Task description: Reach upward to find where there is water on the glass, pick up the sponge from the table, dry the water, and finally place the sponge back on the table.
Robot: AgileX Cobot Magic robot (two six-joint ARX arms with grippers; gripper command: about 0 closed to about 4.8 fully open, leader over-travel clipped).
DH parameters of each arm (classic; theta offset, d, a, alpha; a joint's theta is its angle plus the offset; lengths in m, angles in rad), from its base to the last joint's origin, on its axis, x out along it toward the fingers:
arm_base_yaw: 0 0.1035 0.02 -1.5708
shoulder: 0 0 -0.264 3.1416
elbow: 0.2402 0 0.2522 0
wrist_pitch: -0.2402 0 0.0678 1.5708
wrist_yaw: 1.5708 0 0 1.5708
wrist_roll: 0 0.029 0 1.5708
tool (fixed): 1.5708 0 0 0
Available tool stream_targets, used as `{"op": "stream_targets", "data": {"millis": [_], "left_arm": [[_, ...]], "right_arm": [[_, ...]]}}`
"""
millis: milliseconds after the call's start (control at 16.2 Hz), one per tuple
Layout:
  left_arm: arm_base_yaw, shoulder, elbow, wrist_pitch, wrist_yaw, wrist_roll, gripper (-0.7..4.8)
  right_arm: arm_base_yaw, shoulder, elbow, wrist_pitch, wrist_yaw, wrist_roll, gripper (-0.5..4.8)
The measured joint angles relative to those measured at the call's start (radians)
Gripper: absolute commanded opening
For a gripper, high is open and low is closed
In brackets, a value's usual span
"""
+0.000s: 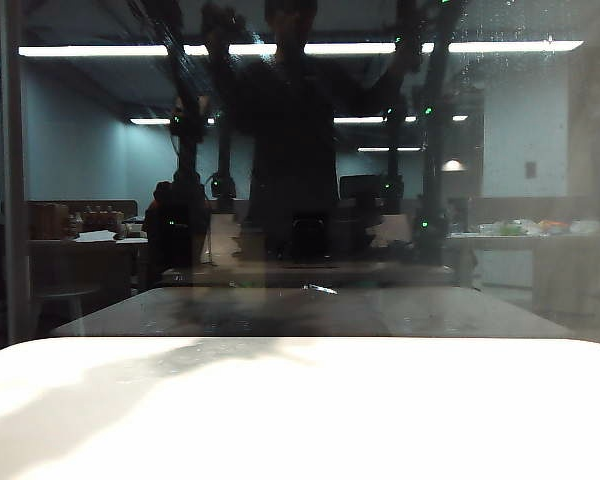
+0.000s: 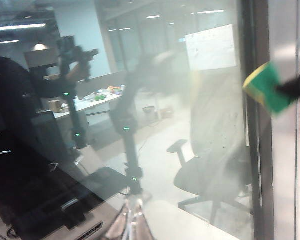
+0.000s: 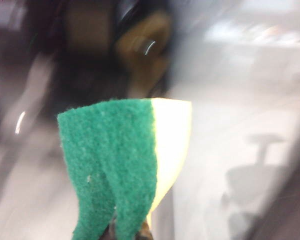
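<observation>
The glass point(image 1: 310, 150) is a large, dark, reflective pane behind the white table point(image 1: 300, 420). Faint speckled water point(image 1: 520, 70) shows at its upper right. My right gripper point(image 3: 127, 232) is shut on the sponge point(image 3: 115, 165), green scouring face toward the camera and yellow foam at one edge. In the left wrist view the sponge point(image 2: 267, 87) is held up beside the dark frame bar point(image 2: 252, 150), close to the pane. My left gripper point(image 2: 132, 220) points at the glass with its fingers together and nothing between them. Neither arm shows directly in the exterior view, only as reflections.
A dark reflection of the white table point(image 1: 310, 310) shows in the pane. An office chair point(image 2: 210, 175) and a cluttered desk point(image 2: 97, 97) show through or in the glass. Another vertical frame bar point(image 1: 10, 180) runs down the far left.
</observation>
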Motion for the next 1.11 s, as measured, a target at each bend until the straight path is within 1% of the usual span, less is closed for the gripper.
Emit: {"op": "stream_targets", "data": {"millis": [62,308,554,616,739,801,862,924,1109], "left_arm": [[0.000,0.000,0.000,-0.002,0.000,0.000,-0.06],[0.000,-0.005,0.000,-0.043,0.000,0.000,-0.06],[0.000,-0.029,-0.002,-0.087,-0.002,0.000,-0.06],[0.000,-0.042,-0.002,-0.095,-0.019,0.001,-0.06],[0.000,-0.073,-0.002,-0.147,-0.098,0.004,-0.06],[0.000,-0.092,-0.002,-0.197,-0.134,0.026,-0.06],[0.000,-0.112,-0.009,-0.239,-0.150,0.061,-0.06],[0.000,-0.144,-0.043,-0.249,-0.153,0.081,-0.06],[0.000,-0.253,-0.186,-0.248,-0.153,0.090,-0.06]], "right_arm": [[0.022,-0.036,-0.057,0.001,0.005,-0.016,-0.06],[0.045,-0.255,-0.309,0.011,0.012,-0.006,-0.06],[0.042,-0.540,-0.639,0.053,0.016,0.020,-0.06],[0.043,-0.600,-0.719,0.074,0.017,0.021,-0.06],[0.043,-0.693,-0.853,0.077,-0.002,0.037,-0.06],[0.043,-0.727,-0.911,0.087,-0.025,0.064,-0.06],[0.043,-0.758,-0.964,0.107,-0.045,0.086,-0.06],[0.043,-0.787,-1.013,0.112,-0.061,0.102,-0.06],[0.043,-0.852,-1.157,0.171,-0.111,0.164,-0.06]]}}
